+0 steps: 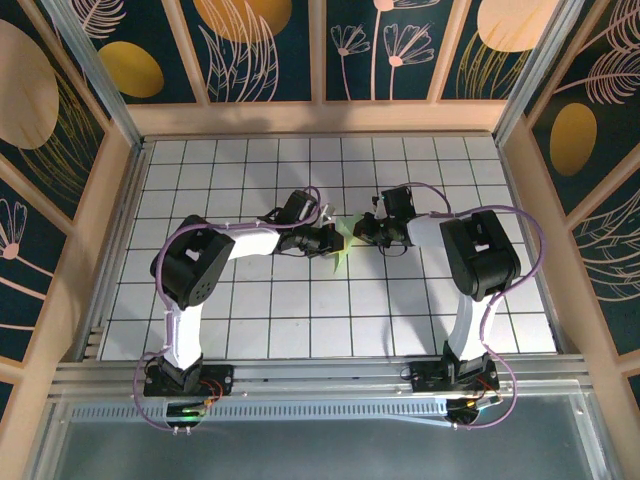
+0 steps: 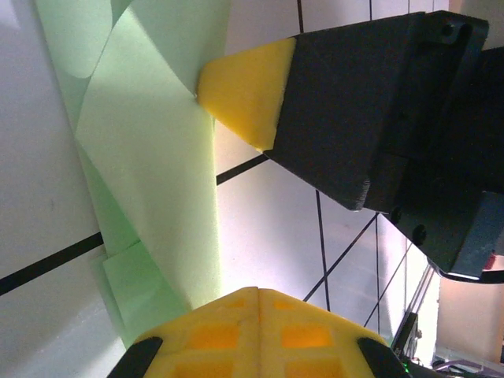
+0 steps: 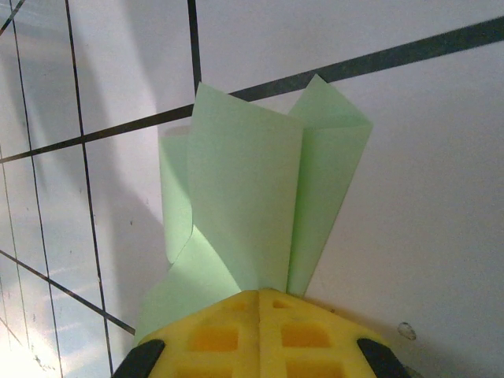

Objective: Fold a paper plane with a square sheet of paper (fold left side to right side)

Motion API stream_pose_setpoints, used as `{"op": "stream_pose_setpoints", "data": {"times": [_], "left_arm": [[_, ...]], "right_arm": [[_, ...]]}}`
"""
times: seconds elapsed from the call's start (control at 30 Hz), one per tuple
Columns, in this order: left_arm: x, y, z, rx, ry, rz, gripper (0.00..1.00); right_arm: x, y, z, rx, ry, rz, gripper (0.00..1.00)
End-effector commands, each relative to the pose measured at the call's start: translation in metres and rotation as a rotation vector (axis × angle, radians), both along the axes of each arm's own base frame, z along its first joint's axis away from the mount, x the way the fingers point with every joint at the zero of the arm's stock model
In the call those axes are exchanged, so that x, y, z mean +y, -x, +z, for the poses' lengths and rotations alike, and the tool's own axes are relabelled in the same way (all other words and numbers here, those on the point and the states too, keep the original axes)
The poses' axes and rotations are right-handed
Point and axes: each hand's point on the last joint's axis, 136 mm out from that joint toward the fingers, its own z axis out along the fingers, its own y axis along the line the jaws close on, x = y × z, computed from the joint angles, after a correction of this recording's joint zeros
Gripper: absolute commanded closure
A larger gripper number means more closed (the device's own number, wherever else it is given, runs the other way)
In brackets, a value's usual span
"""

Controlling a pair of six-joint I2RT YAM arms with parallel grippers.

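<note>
The pale-green paper plane point(image 1: 345, 243) is a slim creased dart at mid-table, between the two grippers. In the right wrist view its folded layers point(image 3: 252, 197) fan upward out of the tips of my right gripper point(image 3: 261, 291), which is shut on its near end. The left wrist view has the paper point(image 2: 150, 165) running down the left side. There the right gripper's yellow fingertip point(image 2: 244, 87) touches the paper's edge. My left gripper point(image 2: 258, 290) is shut, tips together, with the paper passing beside and under its left pad. From above, the left gripper point(image 1: 333, 238) and right gripper point(image 1: 365, 230) nearly meet.
White grid tiles point(image 1: 300, 300) cover the table. Wooden walls with dark floral panels point(image 1: 265, 50) enclose the back and sides. The left arm's black elbow point(image 1: 195, 262) and the right arm's elbow point(image 1: 480, 250) hang over the middle rows.
</note>
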Motion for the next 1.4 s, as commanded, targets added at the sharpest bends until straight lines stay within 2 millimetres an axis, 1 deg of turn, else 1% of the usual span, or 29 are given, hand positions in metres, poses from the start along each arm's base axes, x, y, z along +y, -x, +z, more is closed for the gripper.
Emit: {"op": "stream_pose_setpoints", "data": {"times": [0.0,0.3,0.9,1.17,1.23,1.3,1.37], "left_arm": [[0.003,0.007,-0.019,0.034,-0.044,-0.002,1.00],[0.007,0.010,-0.033,0.050,-0.075,-0.002,1.00],[0.013,0.010,-0.050,0.059,-0.121,0.011,1.00],[0.019,0.012,-0.058,0.061,-0.156,0.019,1.00],[0.021,0.012,-0.060,0.060,-0.170,0.021,1.00],[0.025,0.012,-0.064,0.059,-0.192,0.026,1.00],[0.029,0.012,-0.070,0.058,-0.219,0.029,1.00]], "right_arm": [[-0.021,0.018,-0.040,0.104,0.120,-0.026,1.00],[-0.021,0.018,-0.040,0.105,0.124,-0.025,1.00],[-0.021,0.019,-0.041,0.105,0.123,-0.022,1.00],[-0.020,0.020,-0.041,0.107,0.122,-0.020,1.00],[-0.020,0.019,-0.039,0.101,0.119,-0.018,1.00],[-0.018,0.015,-0.032,0.080,0.113,-0.013,1.00],[-0.012,0.007,-0.016,0.031,0.078,0.001,1.00]]}}
